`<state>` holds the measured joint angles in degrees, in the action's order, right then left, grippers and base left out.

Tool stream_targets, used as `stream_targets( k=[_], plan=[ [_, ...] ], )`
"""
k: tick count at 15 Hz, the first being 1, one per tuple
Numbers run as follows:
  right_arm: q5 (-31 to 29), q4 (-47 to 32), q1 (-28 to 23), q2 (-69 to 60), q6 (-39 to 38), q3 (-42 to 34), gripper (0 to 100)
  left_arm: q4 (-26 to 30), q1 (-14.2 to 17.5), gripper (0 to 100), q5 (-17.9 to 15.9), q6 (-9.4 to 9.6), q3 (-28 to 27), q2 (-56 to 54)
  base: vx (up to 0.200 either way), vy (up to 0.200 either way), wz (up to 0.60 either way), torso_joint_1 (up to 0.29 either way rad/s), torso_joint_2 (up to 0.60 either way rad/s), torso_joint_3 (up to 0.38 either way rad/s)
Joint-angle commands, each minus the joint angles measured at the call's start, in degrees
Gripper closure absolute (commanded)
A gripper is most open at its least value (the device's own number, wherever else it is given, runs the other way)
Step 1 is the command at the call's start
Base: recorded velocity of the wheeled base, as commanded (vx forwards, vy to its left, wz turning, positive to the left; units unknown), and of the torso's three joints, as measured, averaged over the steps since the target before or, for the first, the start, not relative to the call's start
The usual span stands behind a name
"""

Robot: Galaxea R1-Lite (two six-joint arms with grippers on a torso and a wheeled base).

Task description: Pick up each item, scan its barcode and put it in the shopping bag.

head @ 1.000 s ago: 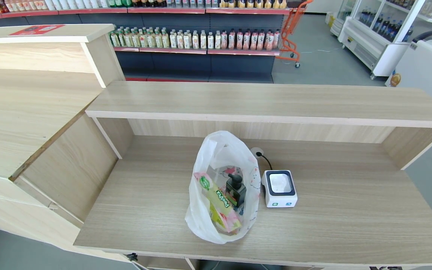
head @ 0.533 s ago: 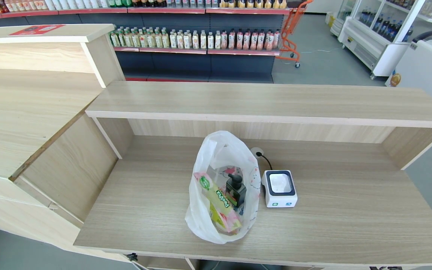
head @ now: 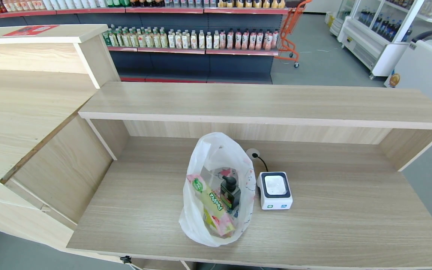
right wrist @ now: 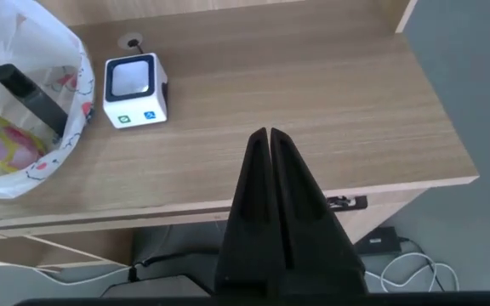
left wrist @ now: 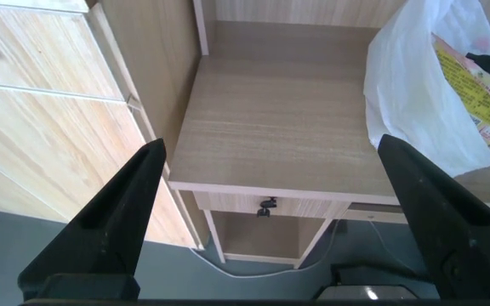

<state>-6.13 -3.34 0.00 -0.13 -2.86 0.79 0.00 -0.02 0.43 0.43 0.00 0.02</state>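
**Head view: both items bagged, grippers hanging off the table**

Moving, I see the white shopping bag (head: 212,150) near the middle of the table (head: 351,213). The barcode scanner (head: 275,190) is just beside the bag at its 3 o'clock; I cannot tell whether they touch. A black cable (head: 263,162) runs from the scanner toward 12 o'clock. Inside the bag a pink-and-green carton (head: 210,204) leans at a slant. A dark pump bottle (head: 230,195) stands against the carton's 3 o'clock side.

The left gripper (left wrist: 272,144) hangs off the table's 7 o'clock corner, its fingers spread wide with nothing between them. The right gripper (right wrist: 267,140) hangs off the near edge around 5 o'clock, fingers pressed together and empty.

The bag looks like thin, limp film: almost weightless, slippery, and likely to fold in on itself at a nudge. I would take it by the gathered rim at its 12 o'clock end, never by the wall, which would only stretch or slide. The bottle looks rigid and is probably the heavier piece if full. Its pump head seems the weak point, so the body is the place to grip. The carton looks stiff and light and should hold well across its narrow sides. Pulled out from beside the bottle, it could drag the film along.
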Motion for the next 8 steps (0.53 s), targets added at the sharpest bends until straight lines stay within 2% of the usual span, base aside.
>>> stream_targets(
  k=[1,2,7,8],
  plan=[
    [0.0,0.0,0.0,0.2,0.1,0.0,100,0.0,-0.1,0,0.0,0.01,0.0,0.1,0.000,-0.200,0.00,0.017,0.01,0.002],
    [0.0,0.0,0.0,0.2,0.0,0.0,100,0.0,-0.1,0,0.0,-0.08,0.0,0.1,0.000,-0.200,0.00,0.002,0.00,0.002],
    [0.0,0.0,0.0,0.2,0.0,0.0,100,0.0,-0.1,0,0.0,-0.08,0.0,0.1,0.000,0.000,0.00,0.000,0.00,0.000],
    [0.0,0.0,0.0,0.2,0.1,0.0,100,0.0,-0.1,0,0.0,-0.08,0.0,0.1,0.200,0.000,0.00,-0.007,0.01,0.002]
  ],
)
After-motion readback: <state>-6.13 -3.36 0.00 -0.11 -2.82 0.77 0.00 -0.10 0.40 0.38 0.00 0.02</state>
